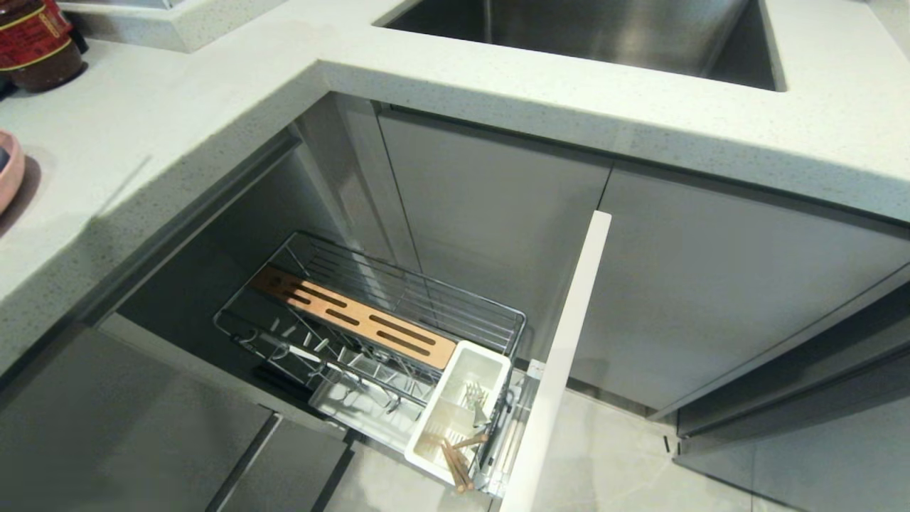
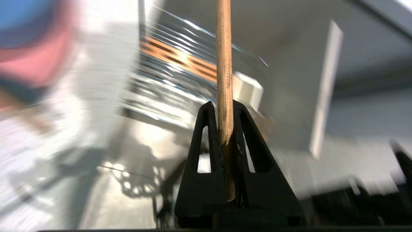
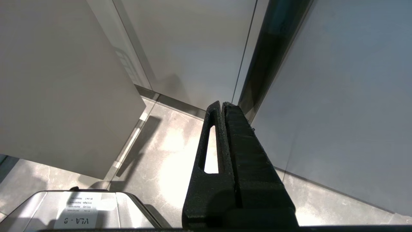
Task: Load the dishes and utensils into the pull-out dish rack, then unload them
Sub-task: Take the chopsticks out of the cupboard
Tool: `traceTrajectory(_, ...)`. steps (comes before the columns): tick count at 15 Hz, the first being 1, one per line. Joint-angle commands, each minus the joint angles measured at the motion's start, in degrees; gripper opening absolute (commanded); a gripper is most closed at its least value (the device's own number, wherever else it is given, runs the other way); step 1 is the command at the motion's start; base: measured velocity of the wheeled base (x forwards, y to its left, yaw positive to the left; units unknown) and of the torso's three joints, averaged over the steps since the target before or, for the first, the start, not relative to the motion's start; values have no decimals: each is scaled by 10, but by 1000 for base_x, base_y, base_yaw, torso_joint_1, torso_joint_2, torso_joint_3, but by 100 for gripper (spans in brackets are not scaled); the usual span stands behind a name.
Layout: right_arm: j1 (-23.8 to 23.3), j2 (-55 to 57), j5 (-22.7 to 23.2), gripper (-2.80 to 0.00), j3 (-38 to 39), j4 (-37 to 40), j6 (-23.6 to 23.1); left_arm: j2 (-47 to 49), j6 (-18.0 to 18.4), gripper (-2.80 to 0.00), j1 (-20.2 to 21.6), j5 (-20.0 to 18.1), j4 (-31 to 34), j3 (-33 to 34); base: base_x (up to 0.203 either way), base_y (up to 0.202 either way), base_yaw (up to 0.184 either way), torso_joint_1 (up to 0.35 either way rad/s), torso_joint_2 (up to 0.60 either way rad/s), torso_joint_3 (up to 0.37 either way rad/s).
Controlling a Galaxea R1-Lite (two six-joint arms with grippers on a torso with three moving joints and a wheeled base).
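Note:
The pull-out dish rack (image 1: 398, 313) stands drawn out below the counter, its tall white-edged front panel (image 1: 561, 355) at the right end. Wooden chopsticks (image 1: 457, 462) lean in its white cutlery cup (image 1: 455, 405). Neither arm shows in the head view. In the left wrist view my left gripper (image 2: 223, 103) is shut on another wooden chopstick (image 2: 224, 58), which sticks straight out past the fingertips. Beyond it lie the blurred rack (image 2: 180, 71) and cup (image 2: 249, 88). A blurred pink and blue dish (image 2: 32, 48) shows off to the side. My right gripper (image 3: 221, 103) is shut and empty, hanging over the floor.
A speckled white counter (image 1: 178, 142) wraps round the corner above the rack, with a steel sink (image 1: 583, 35) at the back. A pink dish rim (image 1: 8, 178) and a dark bottle (image 1: 39, 46) sit on the counter's left. Grey cabinet fronts (image 1: 711, 284) stand to the right.

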Motion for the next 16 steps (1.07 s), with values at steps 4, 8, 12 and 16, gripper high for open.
traceTrajectory(4, -1, 0, 0, -280, 0, 0, 0, -25, -2, -280, 287, 1, -30, 16, 0, 0, 0, 0, 0, 0)
traceTrajectory(8, 0, 0, 0, -280, 0, 0, 0, -25, -3, -280, 494, 6, -45, 92, 0, 0, 0, 0, 0, 0)
traceTrajectory(12, 0, 0, 0, -280, 0, 0, 0, -25, -3, -280, 540, 41, -51, 165, 0, 0, 0, 0, 0, 0)
traceTrajectory(16, 0, 0, 0, -280, 0, 0, 0, -2, -3, -280, 544, 36, -52, 190, 0, 0, 0, 0, 0, 0)
